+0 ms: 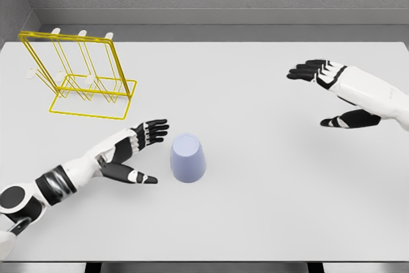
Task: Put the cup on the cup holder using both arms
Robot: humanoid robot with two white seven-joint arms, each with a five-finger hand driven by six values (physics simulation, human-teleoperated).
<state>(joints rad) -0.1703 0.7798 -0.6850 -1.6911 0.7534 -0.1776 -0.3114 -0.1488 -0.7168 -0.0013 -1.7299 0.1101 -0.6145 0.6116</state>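
Cup [188, 158] sits upside down on the table [255, 209], in front of the yellow cup holder [83, 75]. Left robot hand [137, 151] just beside it, fingers spread, empty. Right robot hand [332, 91] open, well apart. Best to wrap the cup's wall squarely before lifting.

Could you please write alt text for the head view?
A pale blue plastic cup sits upside down on a white table, the open left hand just beside it. A yellow wire cup holder stands at far left; the open right hand hovers at right.
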